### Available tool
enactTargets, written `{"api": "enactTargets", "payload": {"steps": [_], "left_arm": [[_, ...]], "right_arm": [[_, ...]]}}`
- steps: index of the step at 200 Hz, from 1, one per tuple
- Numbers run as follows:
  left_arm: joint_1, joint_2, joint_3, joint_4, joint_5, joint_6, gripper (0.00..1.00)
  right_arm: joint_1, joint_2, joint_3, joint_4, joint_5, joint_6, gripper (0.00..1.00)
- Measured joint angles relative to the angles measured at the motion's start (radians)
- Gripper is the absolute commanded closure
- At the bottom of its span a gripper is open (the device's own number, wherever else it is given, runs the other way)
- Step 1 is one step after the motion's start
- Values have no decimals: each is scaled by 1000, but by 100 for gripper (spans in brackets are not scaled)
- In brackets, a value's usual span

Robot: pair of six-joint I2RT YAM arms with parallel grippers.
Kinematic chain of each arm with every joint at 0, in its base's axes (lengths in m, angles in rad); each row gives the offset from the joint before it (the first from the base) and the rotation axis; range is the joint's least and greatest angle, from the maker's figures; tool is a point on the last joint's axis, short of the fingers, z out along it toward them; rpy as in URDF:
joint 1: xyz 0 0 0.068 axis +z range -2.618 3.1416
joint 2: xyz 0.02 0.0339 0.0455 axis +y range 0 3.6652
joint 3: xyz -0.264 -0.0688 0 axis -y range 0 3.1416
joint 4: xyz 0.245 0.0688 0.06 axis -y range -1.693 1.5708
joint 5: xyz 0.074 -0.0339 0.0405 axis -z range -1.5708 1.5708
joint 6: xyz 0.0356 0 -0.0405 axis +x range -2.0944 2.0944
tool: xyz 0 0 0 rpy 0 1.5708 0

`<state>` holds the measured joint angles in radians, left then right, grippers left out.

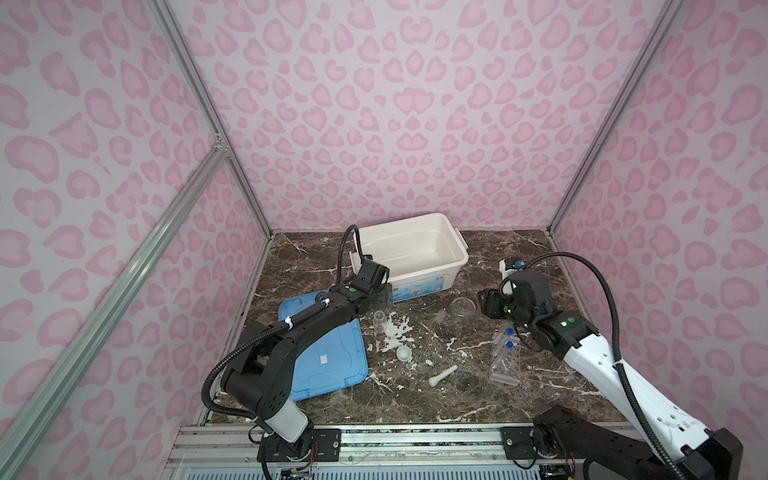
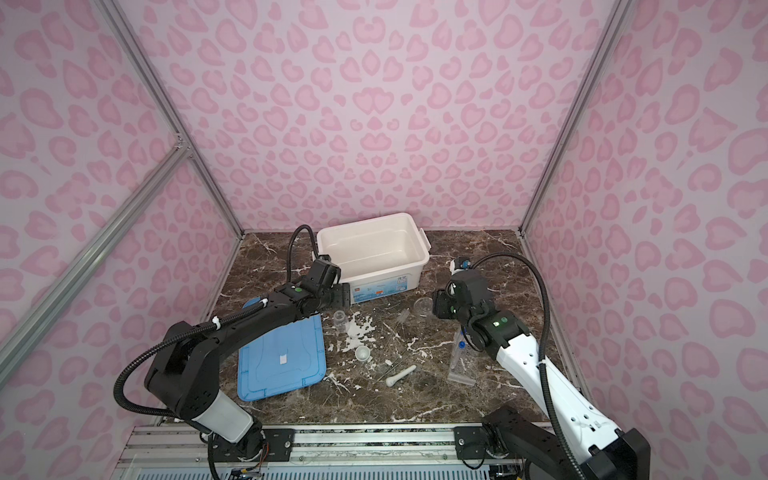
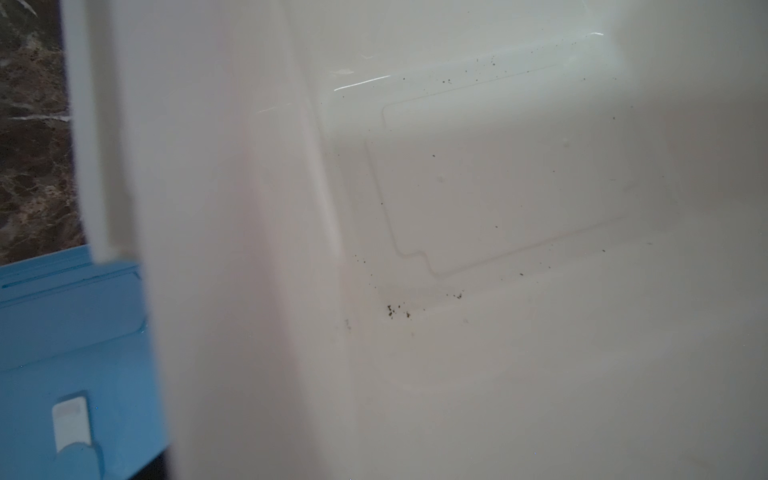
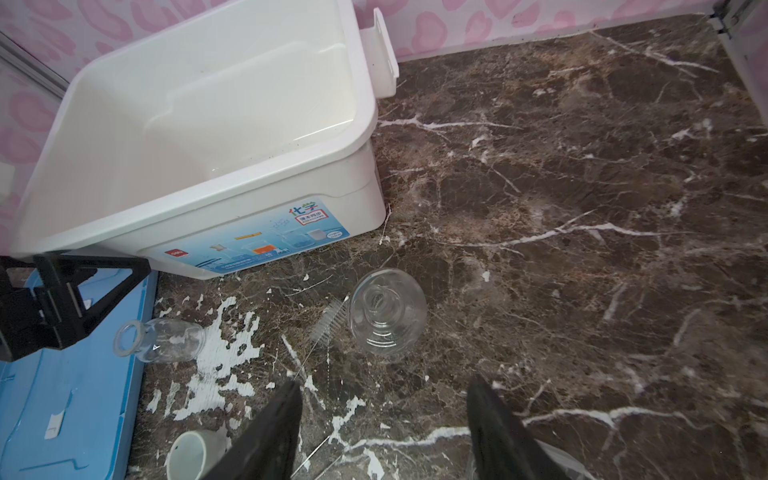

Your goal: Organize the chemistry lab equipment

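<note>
Risk: clear glass beaker [image 4: 386,316] stands on surface just ahead of right fingers [image 4: 274,432]. Slick, round glass; off-centre squeeze could tip it or skid it into thin brush [image 4: 330,318] beside it. Right fingers parted, empty, touching nothing. Left fingers [image 4: 95,274] spread wide, empty, just beside white bin [image 4: 216,183] corner.

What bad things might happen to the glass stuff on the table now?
The right gripper is open and pointed at the glass beaker. Smooth, round glass might slip from a pinch, or tip if a finger bumps it first. The brush right beside the beaker might get dragged along. The small glass bottle sits close to the left gripper, so a careless swing might knock it.
</note>
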<state>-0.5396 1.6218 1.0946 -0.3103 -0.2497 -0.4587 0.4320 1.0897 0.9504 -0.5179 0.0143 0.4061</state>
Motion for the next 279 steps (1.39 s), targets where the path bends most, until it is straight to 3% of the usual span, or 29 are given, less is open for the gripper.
{"api": "enactTargets", "payload": {"steps": [112, 279], "left_arm": [[18, -27, -13, 27, -4, 42, 7], [22, -143, -122, 96, 34, 43, 3]], "right_arm": [[0, 487, 371, -284, -86, -156, 49], [-15, 680, 432, -303, -56, -177, 56]]}}
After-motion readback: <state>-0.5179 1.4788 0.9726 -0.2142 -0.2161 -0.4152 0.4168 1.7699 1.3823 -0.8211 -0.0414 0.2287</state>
